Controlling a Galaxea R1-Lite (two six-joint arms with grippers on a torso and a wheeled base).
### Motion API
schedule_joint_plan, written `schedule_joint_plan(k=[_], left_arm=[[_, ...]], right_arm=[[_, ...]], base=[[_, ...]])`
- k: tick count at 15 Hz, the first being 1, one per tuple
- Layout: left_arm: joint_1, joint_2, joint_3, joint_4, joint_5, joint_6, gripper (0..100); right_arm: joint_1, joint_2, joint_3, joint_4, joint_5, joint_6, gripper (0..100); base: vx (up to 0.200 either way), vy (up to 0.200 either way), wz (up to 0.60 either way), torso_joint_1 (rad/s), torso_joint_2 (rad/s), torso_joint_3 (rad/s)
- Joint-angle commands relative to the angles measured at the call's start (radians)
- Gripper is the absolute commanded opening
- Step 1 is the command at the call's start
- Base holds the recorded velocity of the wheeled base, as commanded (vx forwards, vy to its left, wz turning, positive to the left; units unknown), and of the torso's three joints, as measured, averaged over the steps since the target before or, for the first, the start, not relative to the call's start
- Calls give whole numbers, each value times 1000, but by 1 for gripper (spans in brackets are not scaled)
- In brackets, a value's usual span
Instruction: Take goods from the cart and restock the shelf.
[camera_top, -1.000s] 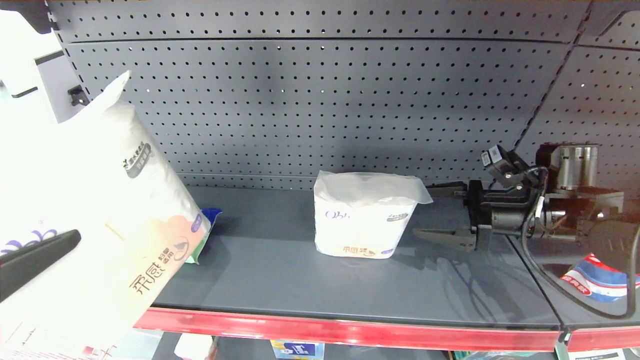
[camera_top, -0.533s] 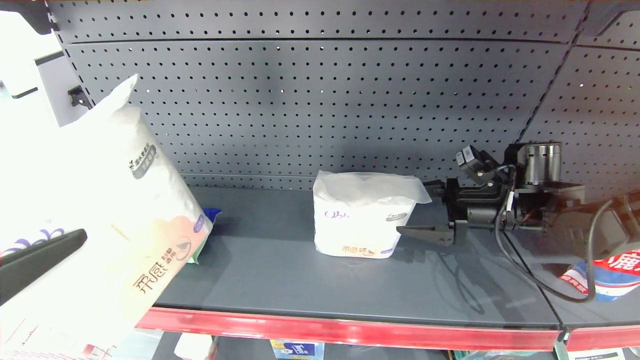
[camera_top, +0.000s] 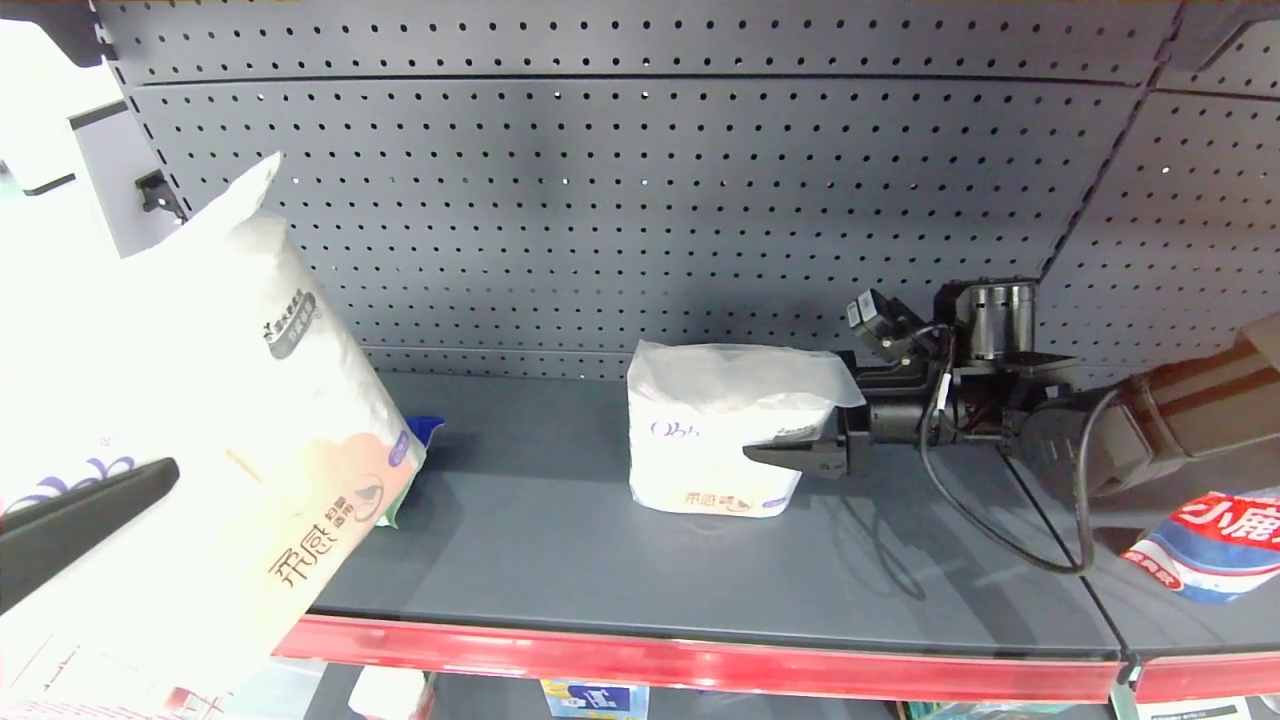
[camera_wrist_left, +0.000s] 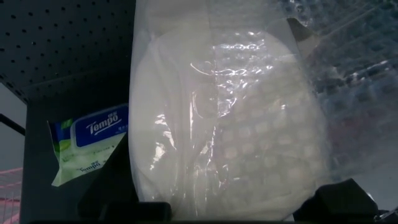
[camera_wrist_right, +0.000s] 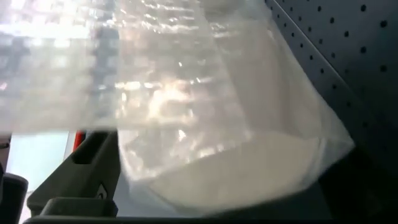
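A big white tissue pack (camera_top: 200, 420) hangs tilted at the left, above the shelf's front corner, with my left gripper (camera_top: 120, 470) shut on it. In the left wrist view the pack (camera_wrist_left: 230, 124) sits clamped between the two black fingers (camera_wrist_left: 130, 208). A smaller white tissue pack (camera_top: 715, 435) stands upright mid-shelf. My right gripper (camera_top: 790, 420) is open at that pack's right end. One finger (camera_top: 790, 455) lies along the pack's front face; the other is hidden behind it. The right wrist view has the pack (camera_wrist_right: 236, 143) close up beside a finger (camera_wrist_right: 81, 180).
A blue-green wet wipes pack (camera_top: 415, 450) (camera_wrist_left: 87, 149) lies on the grey shelf (camera_top: 560, 560) behind the held pack. A red-and-blue bag (camera_top: 1215, 545) lies on the neighbouring shelf at right. A pegboard wall (camera_top: 640, 220) backs the shelf; a red strip (camera_top: 700, 665) edges its front.
My right gripper has moved left along the shelf, from clear of the small pack to straddling its right end. The left arm with its big pack has barely shifted.
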Motion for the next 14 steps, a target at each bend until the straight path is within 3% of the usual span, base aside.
schedule_joint_plan(k=[1, 4, 5, 10, 14], left_arm=[[0, 5, 2, 0, 0, 0, 0], [0, 4, 3, 0, -1, 0, 0], [0, 2, 5, 0, 0, 0, 0], [0, -2, 5, 0, 0, 0, 0], [0, -9, 2, -1, 0, 0, 0]], right_arm=[[9, 17, -11, -1, 0, 0, 100], [10, 28, -9, -1, -2, -5, 100], [12, 31, -11, -2, -2, -5, 0], [19, 19, 8, -2, -2, -9, 0], [32, -81, 134, -2, -3, -9, 0]], base=[[0, 0, 0, 0, 0, 0], [0, 0, 0, 0, 0, 0], [0, 0, 0, 0, 0, 0], [0, 0, 0, 0, 0, 0], [0, 0, 0, 0, 0, 0]])
